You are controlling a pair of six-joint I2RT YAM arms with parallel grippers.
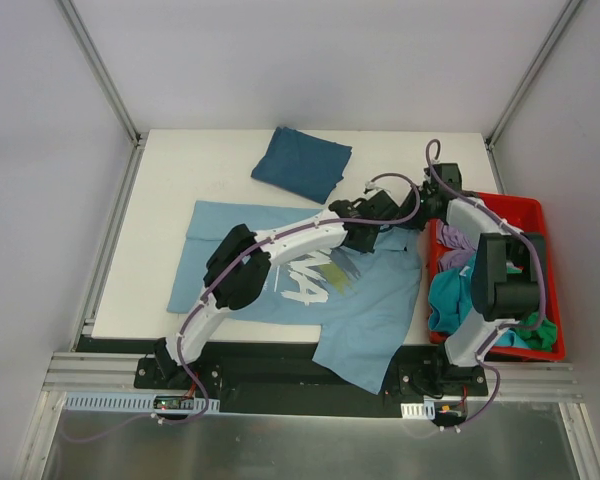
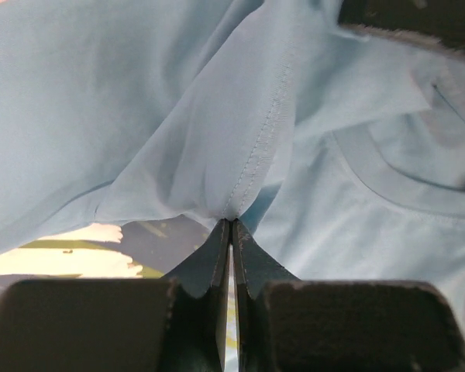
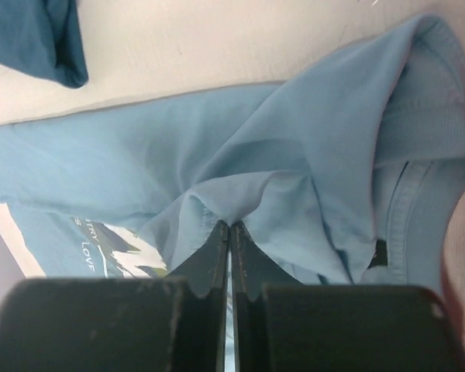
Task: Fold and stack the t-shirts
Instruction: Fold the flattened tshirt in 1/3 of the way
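Pinched thin tee (image 1: 380, 310) folds at left gripper (image 2: 231, 224) and right gripper (image 3: 229, 225) tips; risked slipping under an uneven pull.

tabletop (image 1: 210, 165): white, rectangular | red bin (image 1: 515, 203): at tabletop's right edge | aluminium rail (image 1: 90, 378): along tabletop's near edge
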